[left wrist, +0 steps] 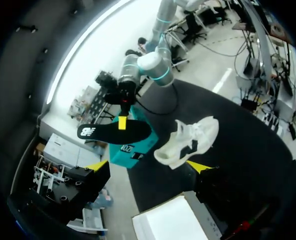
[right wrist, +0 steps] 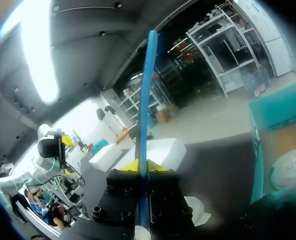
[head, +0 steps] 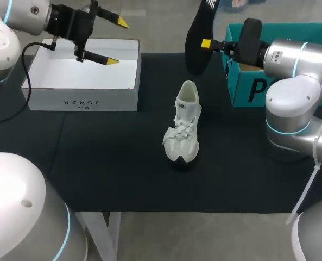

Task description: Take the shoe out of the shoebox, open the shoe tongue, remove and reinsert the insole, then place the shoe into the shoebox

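**Right claw pinches the insole, shoe waits on the table**

Right claw (right wrist: 143, 165) sits closest to its own wrist camera, its yellow tips pressed against both faces of the insole (right wrist: 147, 100), which rises edge-on from between them. From above, the insole hangs in the air at about 12 o'clock from the shoe (head: 183, 128), well clear of it, gripped near mid-length. It is dark on its upper face with a pale mark at the heel end, and blue along the edge.

It looks thin and light, probably a foam that bends easily, so the free ends are likely to droop or wag. A grip near the heel end should steer the toe end into the opening better.

The shoe stands upright on its sole in the middle of the black table (head: 95, 163), toe toward 6 o'clock and heel toward 12. It is off-white with loose laces and a dark patch under the toe. Its upper looks soft, and it may slide on the cloth if pushed, so the heel collar seems the place to steady it.

Left claw (head: 116, 41) hovers with its fingers spread wide and holding nothing, over the white shoebox (head: 84, 98) at 10 o'clock from the shoe. A teal box (head: 242, 81) stands at 2 o'clock.
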Controlling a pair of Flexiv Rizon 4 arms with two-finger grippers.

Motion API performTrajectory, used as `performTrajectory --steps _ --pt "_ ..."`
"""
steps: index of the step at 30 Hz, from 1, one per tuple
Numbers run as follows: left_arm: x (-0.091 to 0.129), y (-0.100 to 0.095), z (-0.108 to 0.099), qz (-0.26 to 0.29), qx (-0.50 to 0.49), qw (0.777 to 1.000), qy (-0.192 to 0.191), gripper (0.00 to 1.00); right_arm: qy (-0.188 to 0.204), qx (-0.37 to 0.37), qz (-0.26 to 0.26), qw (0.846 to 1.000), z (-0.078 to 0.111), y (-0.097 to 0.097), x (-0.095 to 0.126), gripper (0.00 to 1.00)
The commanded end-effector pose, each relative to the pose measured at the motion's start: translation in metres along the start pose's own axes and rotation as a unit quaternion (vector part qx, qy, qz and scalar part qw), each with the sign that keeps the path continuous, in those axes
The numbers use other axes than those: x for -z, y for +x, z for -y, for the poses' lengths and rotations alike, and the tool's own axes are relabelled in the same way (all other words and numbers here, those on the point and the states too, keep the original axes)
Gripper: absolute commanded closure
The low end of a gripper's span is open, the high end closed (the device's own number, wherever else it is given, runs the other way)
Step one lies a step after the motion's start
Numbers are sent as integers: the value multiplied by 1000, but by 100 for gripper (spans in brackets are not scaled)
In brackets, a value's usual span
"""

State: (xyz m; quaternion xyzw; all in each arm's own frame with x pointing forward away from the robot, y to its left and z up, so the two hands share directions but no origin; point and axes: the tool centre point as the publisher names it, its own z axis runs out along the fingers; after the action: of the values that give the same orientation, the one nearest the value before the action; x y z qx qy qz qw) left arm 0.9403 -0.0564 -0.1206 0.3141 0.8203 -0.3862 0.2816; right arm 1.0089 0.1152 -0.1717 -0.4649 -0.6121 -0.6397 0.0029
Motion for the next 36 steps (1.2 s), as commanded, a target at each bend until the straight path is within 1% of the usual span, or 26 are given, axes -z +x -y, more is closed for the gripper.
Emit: performTrajectory --steps 1,2,3,4,6,10,12,13,16,20,26,31,36 --pt "0 0 0 0 0 1000 -1 0 14 41 8 999 7 1 -11 100" --pt "0 0 0 0 0 1000 -1 0 15 51 2 999 12 -2 -14 100" --pt "0 0 0 0 0 1000 -1 0 -2 51 -17 999 15 -4 -18 100" --pt "0 0 0 0 0 1000 -1 0 12 62 -8 998 19 -8 -21 100" --pt "0 0 0 0 0 1000 -1 0 5 60 -22 998 26 -16 -27 100" --pt "0 0 0 0 0 1000 -1 0 11 71 -39 997 34 -28 -37 100" --pt "0 0 0 0 0 1000 -1 0 0 68 -53 996 36 -33 -39 100" --pt "0 0 0 0 0 1000 -1 0 4 69 -56 996 39 -36 -41 100" --pt "0 0 0 0 0 1000 -1 0 -20 70 -79 994 48 -45 -42 100" --pt "0 0 0 0 0 1000 -1 0 -36 67 -90 993 59 -55 -40 100" --pt "0 0 0 0 0 1000 -1 0 -38 78 -91 992 67 -55 -38 100" --pt "0 0 0 0 0 1000 -1 0 -36 82 -88 992 71 -51 -34 100" --pt "0 0 0 0 0 1000 -1 0 -17 76 -81 994 82 -54 -32 100"
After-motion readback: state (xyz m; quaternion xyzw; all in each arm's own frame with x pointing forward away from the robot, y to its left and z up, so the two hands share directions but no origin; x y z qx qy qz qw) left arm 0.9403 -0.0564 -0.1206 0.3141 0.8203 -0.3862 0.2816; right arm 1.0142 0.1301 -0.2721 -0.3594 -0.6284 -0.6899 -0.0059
